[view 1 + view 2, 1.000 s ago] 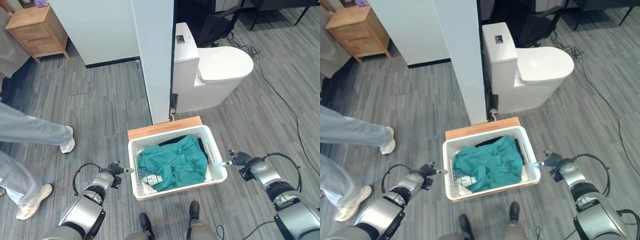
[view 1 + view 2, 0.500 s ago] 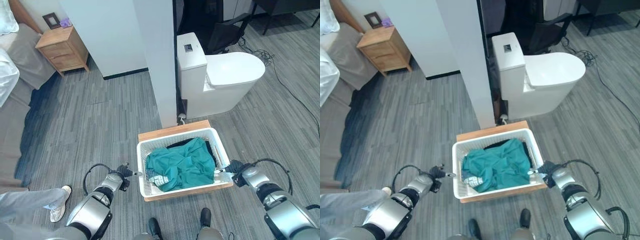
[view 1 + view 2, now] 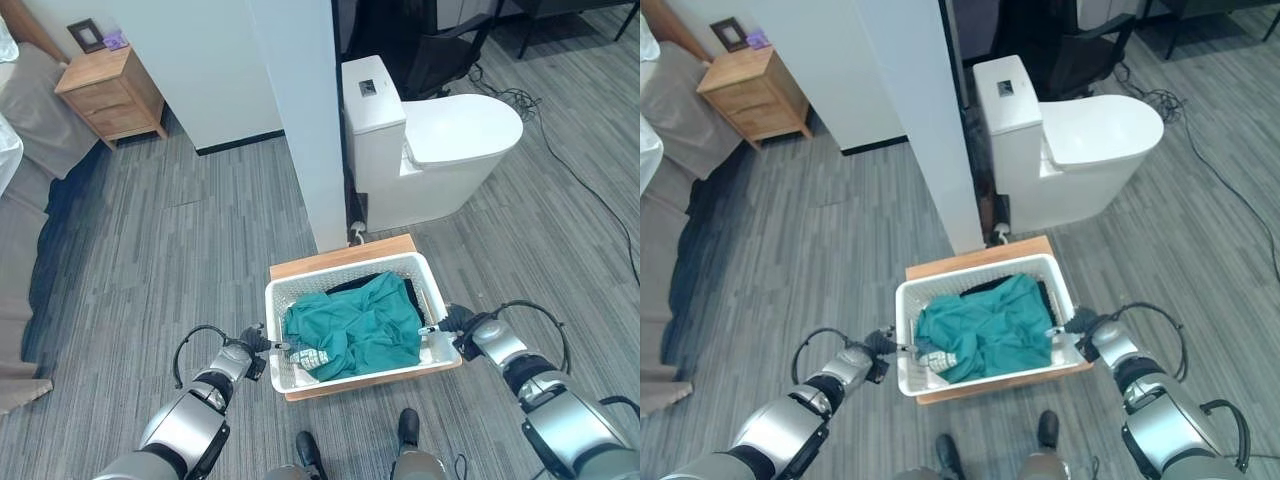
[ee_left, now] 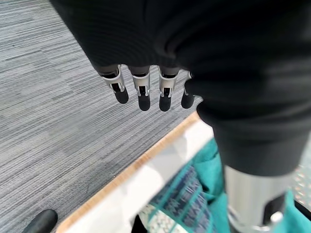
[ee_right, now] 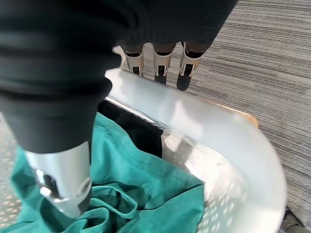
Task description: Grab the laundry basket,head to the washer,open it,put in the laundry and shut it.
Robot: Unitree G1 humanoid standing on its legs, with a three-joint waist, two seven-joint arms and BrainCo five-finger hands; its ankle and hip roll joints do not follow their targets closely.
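White laundry basket (image 3: 432, 292) on wooden board, lower centre of frame, teal laundry (image 3: 355, 325) heaped inside. Left hand (image 3: 252, 342) at basket's left rim, fingers (image 4: 141, 92) straight outside wall, thumb over rim, nothing clasped. Right hand (image 3: 455, 320) at right rim, fingers (image 5: 158, 65) extended outside, thumb inside above cloth, released. Toilet (image 3: 430, 150) behind.

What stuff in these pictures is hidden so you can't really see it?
- Clothes under the green cloth in the basket: covered, eye views.
- Left robot hand: grip on the basket rim unclear; its cover blocks the wrist view.
- Right robot hand: same, fingers go over the rim's far side.
- Wooden board: mostly under the basket.
- Picture frame on the nightstand: too small.
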